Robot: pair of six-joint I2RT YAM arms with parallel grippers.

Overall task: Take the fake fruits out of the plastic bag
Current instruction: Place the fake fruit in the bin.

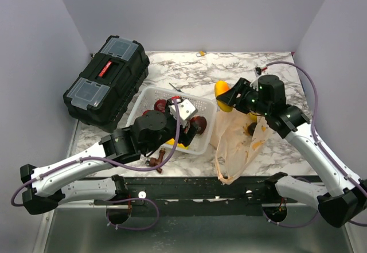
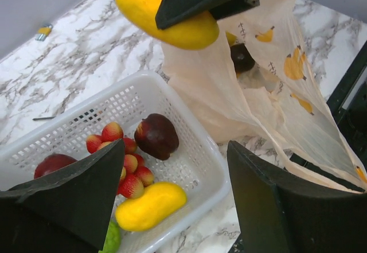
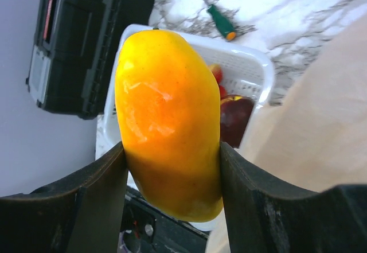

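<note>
Glossy yellow-orange mango, translucent peach bag

A black toolbox lies slantwise in the upper left of the top view. Its lid is shut, with a red strip at the middle and a clear-lidded compartment at each end. It rests on a white marble table with grey veins. Just right of it, near the frame's centre, sits a white perforated basket. Above the basket a small screwdriver lies flat on the marble; the right wrist view shows a green handle with an orange end. At top centre, by the table's back edge, is a tiny yellow object, too small to identify. Below the basket's lower left corner lies a brown tap-shaped piece. Pale lilac walls enclose three sides.
</note>
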